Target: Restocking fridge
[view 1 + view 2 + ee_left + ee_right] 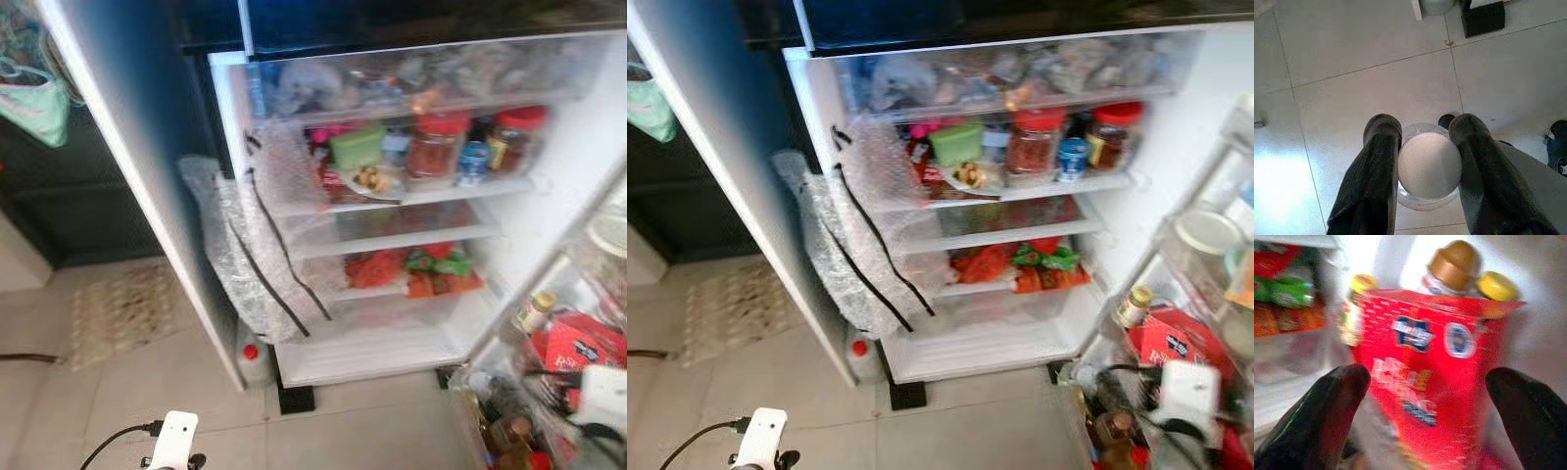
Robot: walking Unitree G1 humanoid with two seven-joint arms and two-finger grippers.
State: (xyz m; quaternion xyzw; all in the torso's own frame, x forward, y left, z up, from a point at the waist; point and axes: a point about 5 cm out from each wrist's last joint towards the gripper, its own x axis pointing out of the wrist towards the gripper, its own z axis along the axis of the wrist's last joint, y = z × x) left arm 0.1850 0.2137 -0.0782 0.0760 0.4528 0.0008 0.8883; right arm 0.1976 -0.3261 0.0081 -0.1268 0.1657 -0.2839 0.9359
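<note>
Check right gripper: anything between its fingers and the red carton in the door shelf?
Nothing visible. The right gripper is open, its fingers on either side of the red carton with clear gaps. Bottles stand behind the carton, not in front.

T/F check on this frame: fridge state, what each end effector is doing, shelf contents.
1. The white fridge door stands open. True.
2. The left end effector is empty. False: it grips a round clear jar with a white lid above the tiled floor.
3. The right end effector is open, facing a red carton in the door rack. True.
4. The two red-lidded glass jars sit on the bottom shelf. False: they sit on an upper shelf.
</note>
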